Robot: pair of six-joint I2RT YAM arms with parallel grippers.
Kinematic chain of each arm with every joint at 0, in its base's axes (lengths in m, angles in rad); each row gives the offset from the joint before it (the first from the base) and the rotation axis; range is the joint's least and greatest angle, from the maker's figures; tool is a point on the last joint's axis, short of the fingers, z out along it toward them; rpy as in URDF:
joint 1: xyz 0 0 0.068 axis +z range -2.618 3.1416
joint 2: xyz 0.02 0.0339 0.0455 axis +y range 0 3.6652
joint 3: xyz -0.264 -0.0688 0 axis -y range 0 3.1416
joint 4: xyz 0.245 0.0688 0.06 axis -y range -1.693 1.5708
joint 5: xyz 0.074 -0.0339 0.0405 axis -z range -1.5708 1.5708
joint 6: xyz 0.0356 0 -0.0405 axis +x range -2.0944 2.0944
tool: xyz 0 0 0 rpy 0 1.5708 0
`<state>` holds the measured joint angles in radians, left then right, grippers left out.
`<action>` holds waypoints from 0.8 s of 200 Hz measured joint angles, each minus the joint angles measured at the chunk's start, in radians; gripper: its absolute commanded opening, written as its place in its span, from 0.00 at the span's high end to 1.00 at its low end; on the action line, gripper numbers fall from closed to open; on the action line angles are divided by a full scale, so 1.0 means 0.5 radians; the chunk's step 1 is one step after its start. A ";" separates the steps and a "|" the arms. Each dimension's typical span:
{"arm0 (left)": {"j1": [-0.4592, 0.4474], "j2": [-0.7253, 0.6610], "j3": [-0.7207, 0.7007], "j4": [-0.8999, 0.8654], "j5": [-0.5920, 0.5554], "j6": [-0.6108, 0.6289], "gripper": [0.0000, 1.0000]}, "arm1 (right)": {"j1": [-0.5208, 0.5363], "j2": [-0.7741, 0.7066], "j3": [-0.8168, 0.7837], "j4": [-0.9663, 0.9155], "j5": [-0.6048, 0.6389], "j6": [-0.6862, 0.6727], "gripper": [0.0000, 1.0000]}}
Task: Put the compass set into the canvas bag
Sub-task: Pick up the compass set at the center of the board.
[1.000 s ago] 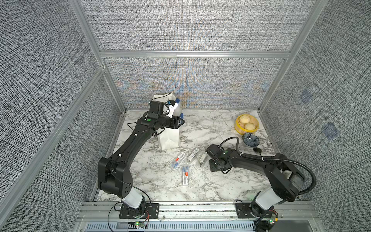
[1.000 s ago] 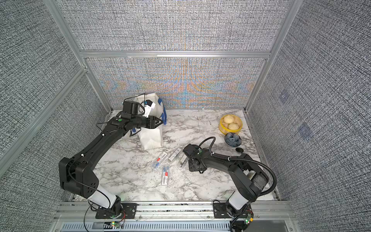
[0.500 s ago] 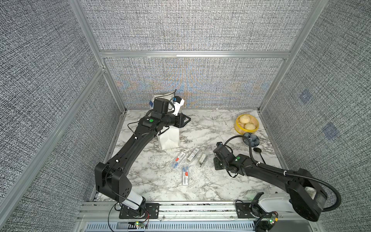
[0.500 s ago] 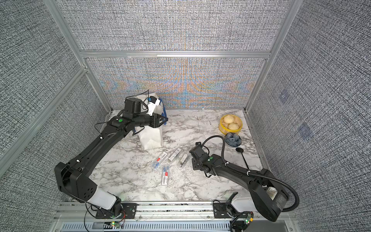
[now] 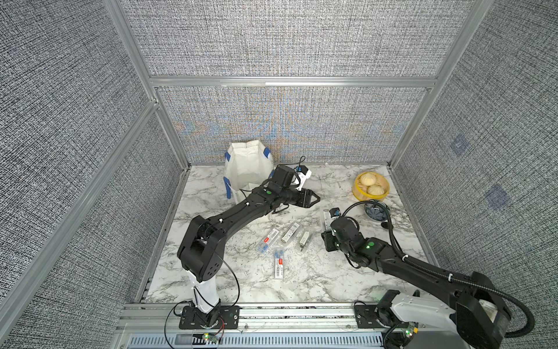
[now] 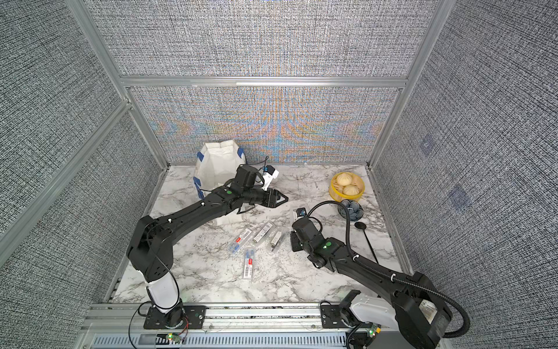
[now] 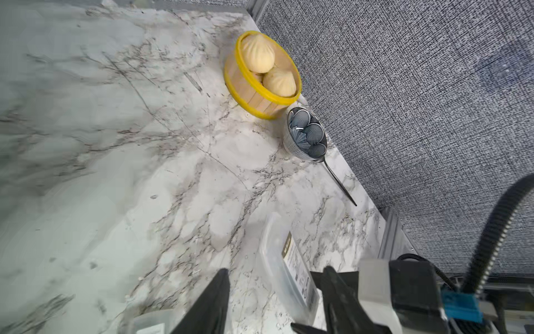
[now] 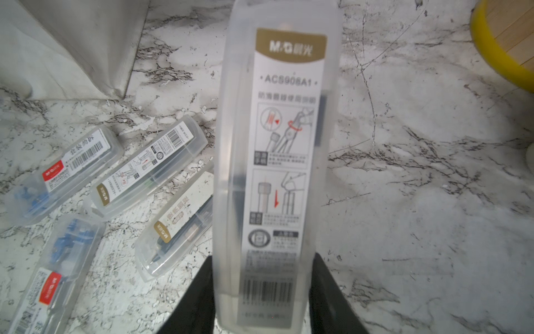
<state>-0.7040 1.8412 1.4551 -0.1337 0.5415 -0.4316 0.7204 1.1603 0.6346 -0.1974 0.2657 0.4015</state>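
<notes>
The canvas bag (image 5: 247, 164) stands upright at the back of the marble table (image 5: 317, 281) with its mouth open. Its floor is hidden, so what it holds cannot be told. The yellow steamer basket (image 5: 370, 188) holds two buns, and the small patterned bowl (image 5: 376, 210) beside it holds blue-grey shell-like pieces. The left gripper (image 5: 315, 200) hangs just beside the bag, jaws apart and empty. The right gripper (image 8: 263, 277) clamps one compass set (image 8: 277, 150) by its end, seemingly off the table and well apart from the bag — carrying and dropping are left. Four clear cases (image 5: 291, 232) lie loose between the arms.
</notes>
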 measured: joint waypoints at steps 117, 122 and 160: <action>-0.060 0.251 -0.092 0.359 0.217 -0.301 0.60 | 0.000 0.051 0.062 0.094 -0.051 -0.013 0.77; -0.063 0.251 -0.094 0.372 0.224 -0.303 0.61 | 0.000 0.055 0.063 0.099 -0.056 -0.013 0.77; -0.062 0.251 -0.101 0.402 0.233 -0.346 0.76 | 0.000 0.084 0.070 0.105 -0.063 -0.011 0.77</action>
<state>-0.7349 1.9667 1.4044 0.0673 0.6579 -0.6048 0.7204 1.2022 0.6697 -0.1452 0.2340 0.3962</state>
